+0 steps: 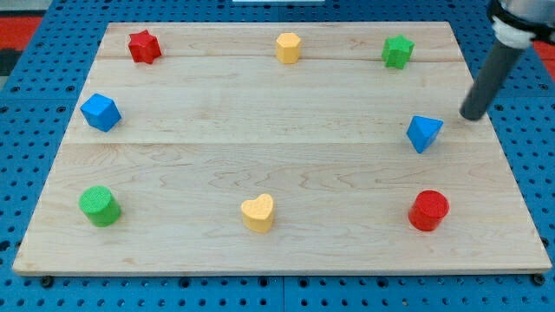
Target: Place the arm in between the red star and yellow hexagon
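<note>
So, a wooden board [286, 156] is laid over a blue pegboard [26, 52], and eight little blocks are scattered round its edges. The red star [144, 46] is parked near the view's top left corner, and the yellow hexagon [288, 47] is set at the top middle, well apart from it, with plain wood between the two.

My tip [473, 114] is found way over on the view's right edge, nowhere near that gap. It is placed just to the upper right of the blue triangular block [424, 133], close by but not touching as far as can be seen. No jaws are carried here, so nothing is spread or pinched: just a bare dark rod, pointed straight down, with nothing held.

The rest: a green star [397, 50] is seen at the top right, a blue cube [101, 112] at the left, a green cylinder [100, 206] at the bottom left, a yellow heart [257, 212] at the bottom middle, and a red cylinder [428, 211] at the bottom right.
</note>
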{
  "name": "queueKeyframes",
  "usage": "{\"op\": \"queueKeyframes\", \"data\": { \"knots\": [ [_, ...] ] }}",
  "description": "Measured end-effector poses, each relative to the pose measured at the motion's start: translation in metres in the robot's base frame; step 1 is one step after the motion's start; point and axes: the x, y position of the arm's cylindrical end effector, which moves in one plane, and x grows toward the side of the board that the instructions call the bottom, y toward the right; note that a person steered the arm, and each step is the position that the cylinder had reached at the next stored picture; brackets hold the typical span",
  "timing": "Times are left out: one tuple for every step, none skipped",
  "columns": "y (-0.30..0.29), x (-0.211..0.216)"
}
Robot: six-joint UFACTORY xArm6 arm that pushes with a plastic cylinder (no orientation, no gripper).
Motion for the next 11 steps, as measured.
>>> {"op": "queueKeyframes", "data": {
  "knots": [
    [-0.071,-0.021],
    [-0.146,-0.034],
    [-0.221,-0.047],
    [-0.271,-0.052],
    [-0.284,-0.052],
    [-0.293,-0.064],
    [-0.327,-0.093],
    [-0.354,-0.13],
    [-0.357,-0.144],
    [-0.357,-0.154],
    [-0.357,-0.161]
  ]
}}
